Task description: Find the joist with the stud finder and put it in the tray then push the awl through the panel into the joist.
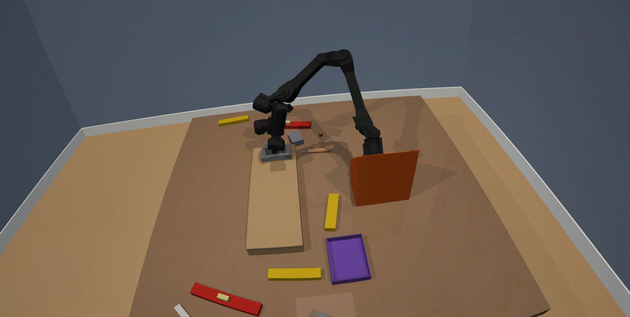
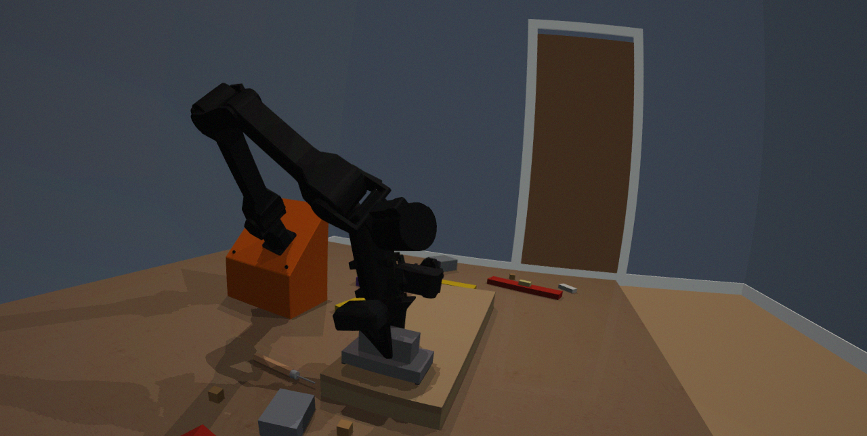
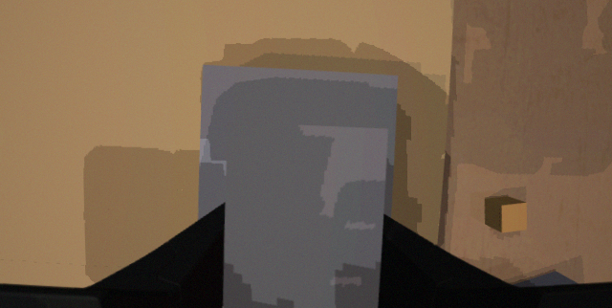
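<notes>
My jaws [image 1: 276, 149] [image 2: 387, 336], parted partway, grip the grey stud finder [image 1: 268, 156] [image 2: 404, 366] [image 3: 301, 102]; beneath them lies the panel [image 1: 275, 209] [image 2: 463, 324] [image 3: 96, 59], the awl [image 1: 319, 150] [image 2: 276, 365] just beside.

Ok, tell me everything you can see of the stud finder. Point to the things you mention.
The stud finder [image 1: 266, 156] [image 2: 387, 369] [image 3: 301, 107] is plain gray, a wide flat base with a narrower raised block on top; material unclear. The gripper [image 1: 276, 149] [image 2: 387, 345] [image 3: 297, 213] is shut on the block. It sits level over the panel's [image 1: 275, 209] [image 2: 454, 324] [image 3: 96, 59] near end in the exterior view; contact beneath is unclear.
</notes>
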Robot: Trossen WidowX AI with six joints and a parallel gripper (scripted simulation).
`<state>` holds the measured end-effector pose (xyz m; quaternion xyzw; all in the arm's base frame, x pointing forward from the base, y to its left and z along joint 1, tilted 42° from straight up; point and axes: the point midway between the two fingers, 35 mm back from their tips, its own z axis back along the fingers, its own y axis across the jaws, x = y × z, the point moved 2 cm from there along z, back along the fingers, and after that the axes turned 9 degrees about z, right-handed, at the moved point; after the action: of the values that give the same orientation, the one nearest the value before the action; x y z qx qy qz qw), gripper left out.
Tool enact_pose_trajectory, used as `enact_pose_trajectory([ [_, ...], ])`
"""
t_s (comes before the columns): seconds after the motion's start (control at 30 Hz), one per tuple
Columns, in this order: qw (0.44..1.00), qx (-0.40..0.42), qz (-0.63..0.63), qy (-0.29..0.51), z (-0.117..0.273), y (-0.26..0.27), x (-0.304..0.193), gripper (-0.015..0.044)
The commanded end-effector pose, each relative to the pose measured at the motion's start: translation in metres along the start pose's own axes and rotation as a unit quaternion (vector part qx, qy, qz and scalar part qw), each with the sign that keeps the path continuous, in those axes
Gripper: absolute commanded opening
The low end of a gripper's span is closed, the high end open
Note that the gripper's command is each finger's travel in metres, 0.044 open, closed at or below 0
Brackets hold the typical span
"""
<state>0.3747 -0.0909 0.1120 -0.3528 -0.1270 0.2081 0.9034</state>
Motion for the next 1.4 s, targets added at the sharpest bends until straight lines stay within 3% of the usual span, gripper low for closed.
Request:
enact_pose_trajectory([
  [0.0,1.000,-0.005,-0.005,-0.009,0.021,-0.005,0.010,0.0000],
  [0.3,1.000,-0.005,-0.005,-0.009,0.085,-0.009,0.023,0.0000],
  [0.53,1.000,0.005,0.013,-0.015,0.089,0.003,0.032,0.0000],
  [0.97,0.984,0.075,0.150,-0.052,0.093,0.114,0.077,0.0000],
  [1.37,0.949,0.129,0.280,-0.073,0.105,0.225,0.088,0.0000],
])
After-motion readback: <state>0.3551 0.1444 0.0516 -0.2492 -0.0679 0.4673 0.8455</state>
